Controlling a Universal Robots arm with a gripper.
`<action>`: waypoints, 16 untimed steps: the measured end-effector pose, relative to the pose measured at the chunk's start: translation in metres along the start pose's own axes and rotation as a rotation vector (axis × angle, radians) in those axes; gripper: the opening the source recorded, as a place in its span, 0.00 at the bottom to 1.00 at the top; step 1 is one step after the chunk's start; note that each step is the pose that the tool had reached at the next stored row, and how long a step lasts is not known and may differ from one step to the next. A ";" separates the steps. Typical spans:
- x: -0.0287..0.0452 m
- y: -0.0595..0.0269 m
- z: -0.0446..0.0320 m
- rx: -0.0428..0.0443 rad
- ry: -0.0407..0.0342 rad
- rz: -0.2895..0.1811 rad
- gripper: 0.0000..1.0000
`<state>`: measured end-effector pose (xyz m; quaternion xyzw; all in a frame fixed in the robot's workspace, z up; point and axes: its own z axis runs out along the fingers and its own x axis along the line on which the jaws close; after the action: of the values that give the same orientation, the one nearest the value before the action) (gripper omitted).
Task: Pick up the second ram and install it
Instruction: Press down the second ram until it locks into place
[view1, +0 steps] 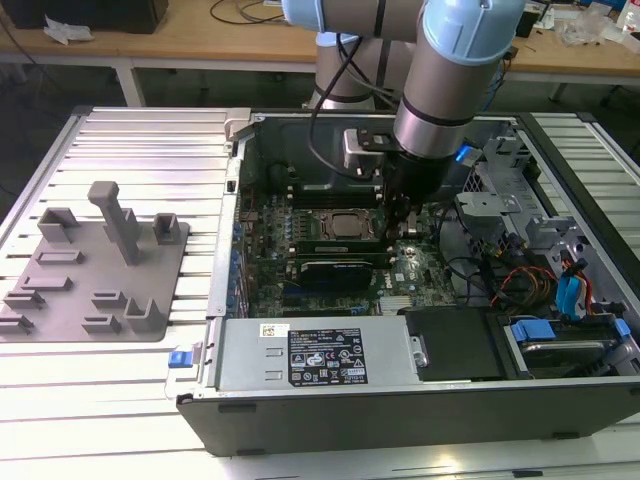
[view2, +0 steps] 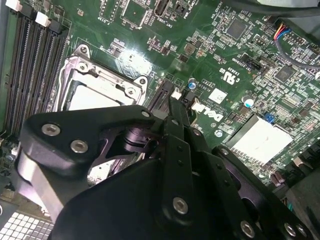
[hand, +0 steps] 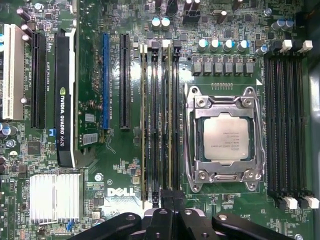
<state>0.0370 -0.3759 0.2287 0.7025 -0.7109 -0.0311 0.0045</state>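
Note:
In the first wrist view two thin green ram sticks stand seated in the black slots beside the CPU socket (hand: 225, 135). One ram (hand: 144, 125) is farther from the socket, and the second ram (hand: 170, 120) is nearer to it. My gripper (hand: 167, 196) is shut, its tips together right at the end of the second ram. I cannot tell whether they touch it. In the second wrist view the gripper (view2: 173, 102) points down at a slot end next to the socket (view2: 100, 85). In the exterior view the gripper (view1: 405, 215) reaches down into the open computer case.
A graphics card (hand: 65, 100) and a finned heatsink (hand: 54, 197) lie beyond the slots. Several bare black slots (hand: 285, 125) run on the socket's other side. A grey fixture (view1: 95, 270) sits on the table at the exterior view's left. Cables and drive bays (view1: 560, 290) crowd the case's right.

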 end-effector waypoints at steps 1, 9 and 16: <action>-0.0004 0.0001 -0.0033 0.0002 -0.0017 0.000 0.08; -0.0003 0.0086 -0.0112 0.0001 0.0000 0.000 0.08; 0.0003 0.0644 -0.0082 0.0008 -0.0003 0.000 0.08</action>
<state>-0.0270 -0.3759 0.2401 0.7025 -0.7110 -0.0310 0.0041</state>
